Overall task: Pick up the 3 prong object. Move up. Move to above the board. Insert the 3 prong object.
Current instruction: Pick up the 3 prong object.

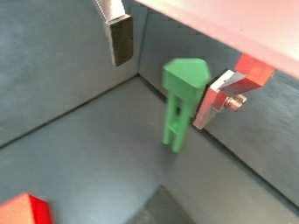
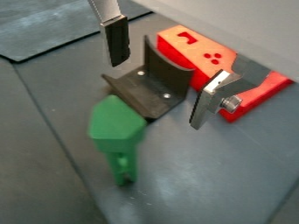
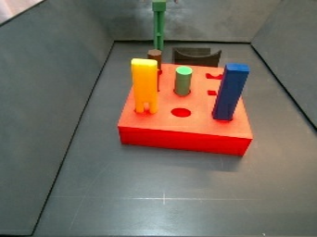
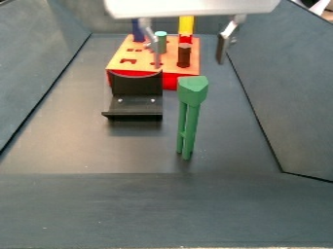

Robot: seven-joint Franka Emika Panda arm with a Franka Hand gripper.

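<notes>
The 3 prong object (image 4: 190, 118) stood upright on the dark bench (image 4: 78, 146), apart from the board (image 4: 130, 56) and just beside the fixture (image 4: 134, 101). In a side view it rose as a slender green bar (image 3: 158, 28) behind the board (image 3: 186, 125), near the fixture (image 3: 196, 56) at the far end of the bench.

The end effector (image 1: 163, 61) hung above the 3 prong object with its fingers spread wide, and held nothing. In a wrist view one silver finger (image 1: 118, 39) stood clear to one side of the green head (image 1: 184, 77), while the other finger (image 1: 218, 98) sat just beside it; whether that one touched the piece could not be told. In a wrist view the green head (image 2: 115, 124) lay below and a little off the line between the fingers (image 2: 115, 39), with the fixture (image 2: 155, 83) and the board (image 2: 198, 51) beyond. In a side view one finger (image 4: 229, 37) showed beyond the green piece's head.

On the board stood a yellow block (image 3: 145, 85), a short green cylinder (image 3: 183, 81) and a blue block (image 3: 231, 92), each upright in its hole.
</notes>
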